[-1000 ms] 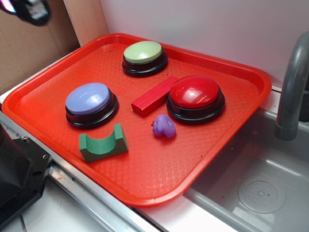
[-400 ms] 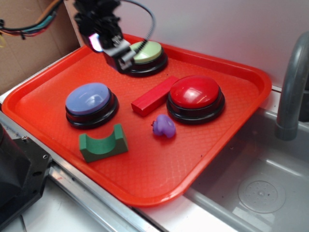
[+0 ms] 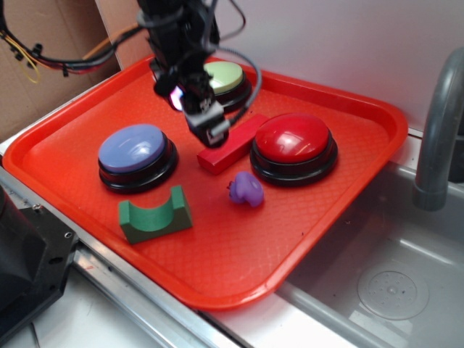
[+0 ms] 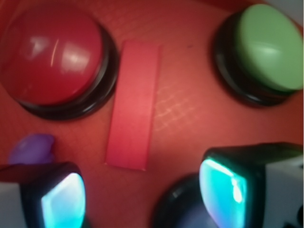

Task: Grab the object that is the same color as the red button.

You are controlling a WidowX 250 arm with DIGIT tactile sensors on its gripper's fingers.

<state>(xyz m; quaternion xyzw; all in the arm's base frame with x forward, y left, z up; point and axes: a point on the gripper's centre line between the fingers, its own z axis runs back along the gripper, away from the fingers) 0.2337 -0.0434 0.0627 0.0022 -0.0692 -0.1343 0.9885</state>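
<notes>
Red tray point(image 3: 341, 217) by sink | gripper point(image 4: 137, 197) fingers apart above red block point(image 4: 133, 104), beside red button point(image 4: 52, 52) | we judge pre-grasp alignment.

Green arch block point(image 3: 155, 213), purple toy point(image 3: 246, 189) on tray point(image 3: 239, 268)

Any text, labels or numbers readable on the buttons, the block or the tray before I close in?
None can be read in either view.
red button: plain glossy dome, only glare.
green button and blue-lilac button: blank tops.
red block: bare faces, no marking.
red tray: only a moulded grid texture.
green arch block and purple toy: no print visible.
gripper: no legible label; wrist view is blurred.
</notes>
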